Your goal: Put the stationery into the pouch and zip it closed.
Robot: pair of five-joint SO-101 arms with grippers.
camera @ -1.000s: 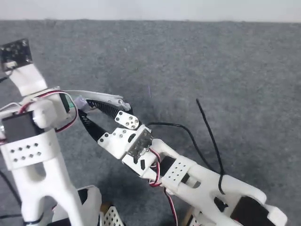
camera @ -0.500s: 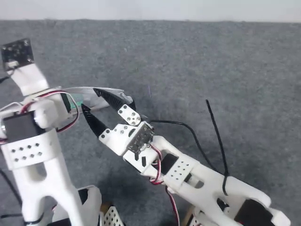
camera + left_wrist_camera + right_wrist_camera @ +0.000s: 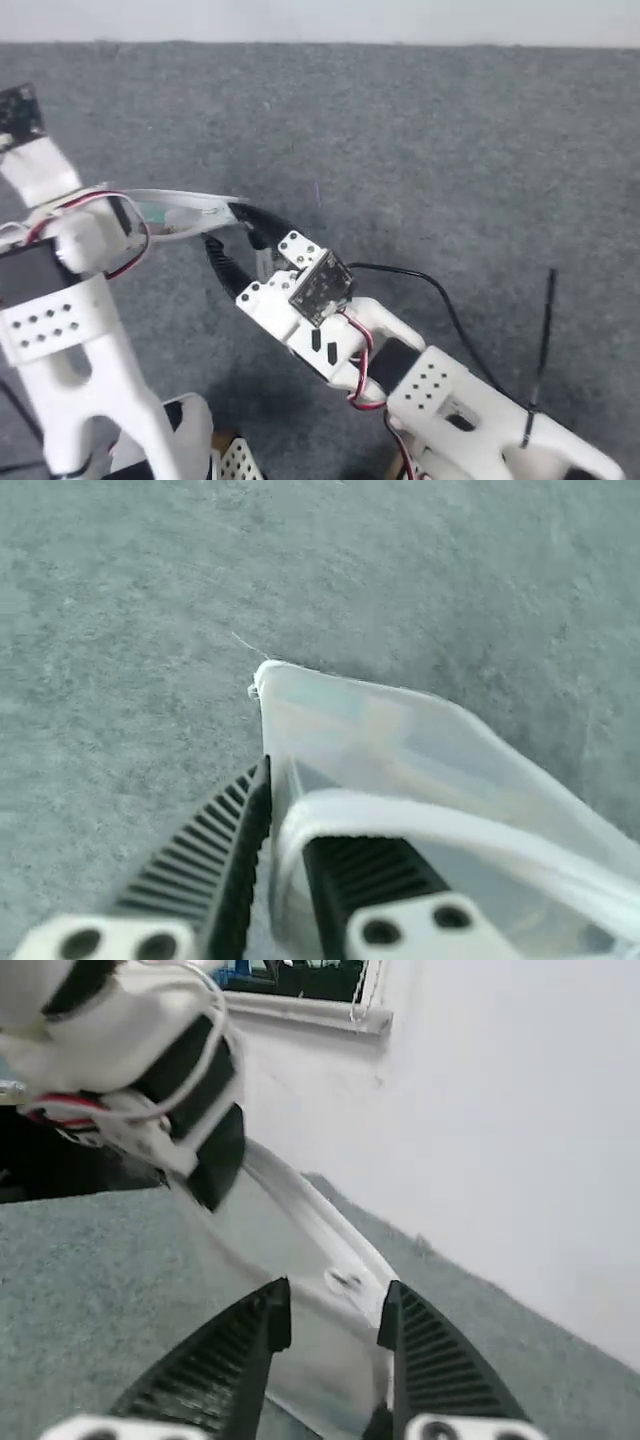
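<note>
The left gripper (image 3: 288, 805) pinches the wall of the clear pouch (image 3: 400, 740), held above the grey mat (image 3: 450, 130). The right gripper (image 3: 333, 1305) is spread, straddling the pouch's zip edge. A black cable (image 3: 546, 330) runs alongside the right arm.

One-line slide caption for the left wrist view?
Left end effector clamped on the rim of the translucent pouch, above the grey mat.

Translucent pouch (image 3: 430, 770) off table, roughly level; stationery (image 3: 380, 720) inside.
</note>
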